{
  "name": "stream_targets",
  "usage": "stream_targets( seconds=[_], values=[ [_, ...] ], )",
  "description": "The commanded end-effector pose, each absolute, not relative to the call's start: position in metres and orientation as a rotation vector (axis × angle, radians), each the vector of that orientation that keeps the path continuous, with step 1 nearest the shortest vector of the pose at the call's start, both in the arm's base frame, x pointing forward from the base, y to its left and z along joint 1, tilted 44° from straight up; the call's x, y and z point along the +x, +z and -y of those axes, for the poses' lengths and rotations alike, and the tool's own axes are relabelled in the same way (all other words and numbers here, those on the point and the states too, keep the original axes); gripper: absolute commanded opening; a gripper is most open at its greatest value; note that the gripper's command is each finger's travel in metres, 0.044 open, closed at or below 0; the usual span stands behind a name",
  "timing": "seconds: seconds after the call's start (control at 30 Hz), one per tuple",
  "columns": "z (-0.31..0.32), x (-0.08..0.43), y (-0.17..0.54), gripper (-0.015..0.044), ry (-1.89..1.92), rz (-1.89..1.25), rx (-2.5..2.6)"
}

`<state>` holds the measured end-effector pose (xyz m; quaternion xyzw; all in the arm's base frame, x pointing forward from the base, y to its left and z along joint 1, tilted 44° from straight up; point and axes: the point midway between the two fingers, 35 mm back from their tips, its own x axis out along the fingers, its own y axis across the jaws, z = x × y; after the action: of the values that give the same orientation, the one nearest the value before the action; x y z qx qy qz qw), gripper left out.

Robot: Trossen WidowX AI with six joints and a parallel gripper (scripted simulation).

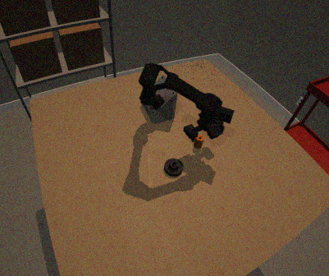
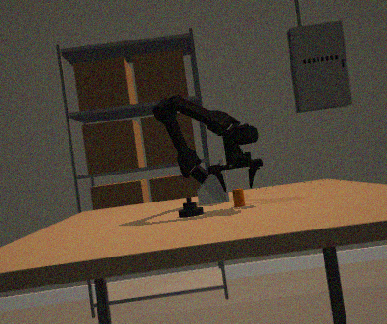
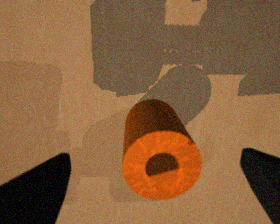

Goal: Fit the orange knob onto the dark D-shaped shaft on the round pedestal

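Note:
The orange knob (image 1: 198, 142) (image 2: 238, 198) (image 3: 161, 172) stands upright on the table. In the wrist view its top shows a D-shaped hole with the flat side toward the bottom of the view, slightly slanted. My gripper (image 2: 238, 188) (image 3: 157, 159) is wide open and empty, pointing down. Its fingers are above the knob, one at each side in the wrist view, not touching it. The dark round pedestal (image 1: 173, 167) (image 2: 190, 211) stands on the table apart from the knob, with its thin dark shaft (image 2: 188, 199) upright. The shaft's flat side cannot be seen.
The wooden table (image 1: 103, 222) (image 2: 276, 224) carries the arm's grey base block (image 1: 163, 110) (image 2: 213, 193) behind the pedestal. A shelf rack (image 1: 58, 67) (image 2: 133, 108) and a red cart (image 1: 322, 149) stand off the table. The arm casts shadows around the knob and pedestal.

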<state>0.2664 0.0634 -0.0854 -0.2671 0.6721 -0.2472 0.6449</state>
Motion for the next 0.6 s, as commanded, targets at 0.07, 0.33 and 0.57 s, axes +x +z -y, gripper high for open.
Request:
stream_targets(
  seconds=[0.07, 0.33, 0.57],
  values=[
    [-0.054, 0.264, -0.095, 0.0440, -0.564, -1.539, -0.622],
    [-0.045, 0.264, -0.103, 0.0440, -0.563, -1.541, -0.625],
    [-0.037, 0.263, -0.111, 0.0440, -0.565, -1.540, -0.624]
  ],
)
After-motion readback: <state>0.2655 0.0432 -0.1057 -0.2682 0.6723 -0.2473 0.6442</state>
